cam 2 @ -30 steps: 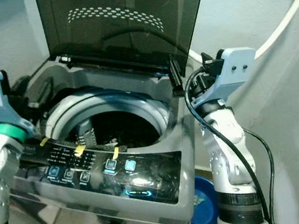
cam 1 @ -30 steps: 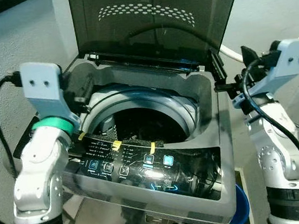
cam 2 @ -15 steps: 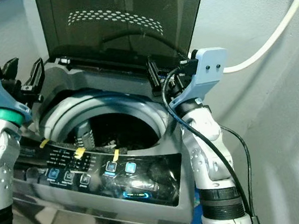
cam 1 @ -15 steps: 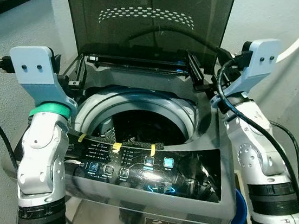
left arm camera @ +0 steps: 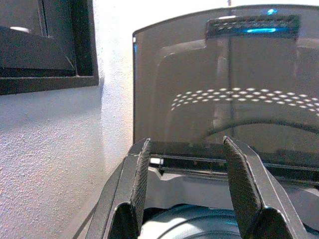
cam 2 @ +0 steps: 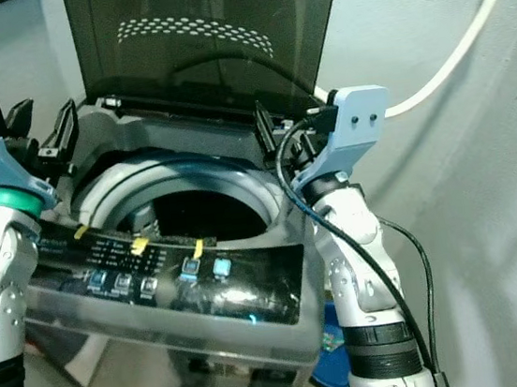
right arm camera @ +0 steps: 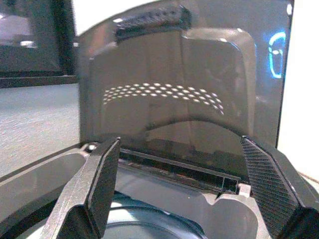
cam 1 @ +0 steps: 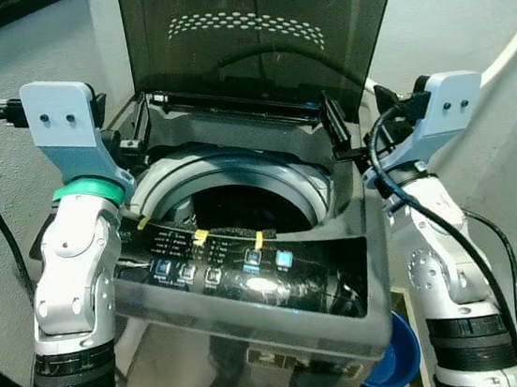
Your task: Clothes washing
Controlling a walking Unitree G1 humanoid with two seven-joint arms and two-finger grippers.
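Note:
A grey top-loading washing machine (cam 1: 358, 238) stands before me with its dark tinted lid (cam 1: 258, 33) raised upright. The drum opening (cam 1: 241, 205) is dark and I cannot make out what lies inside. Blue buttons glow on the front control panel (cam 1: 248, 265), which has yellow tape strips. My left gripper (cam 2: 43, 126) hovers open over the machine's back left corner, pointing at the lid (left arm camera: 224, 99). Over the back right corner my right gripper (cam 2: 283, 124) is also open and empty, its fingers (right arm camera: 99, 184) spread wide before the lid.
A white hose (cam 2: 448, 47) runs along the wall at the right. A blue basin (cam 1: 396, 356) sits on the floor by the machine's right front. White walls close in on both sides, and a dark frame (left arm camera: 45, 45) is on the left wall.
The right arm has swung inward, from beside the machine to its back right corner. The right gripper moved left to the lid hinge. The view has shifted slightly since.

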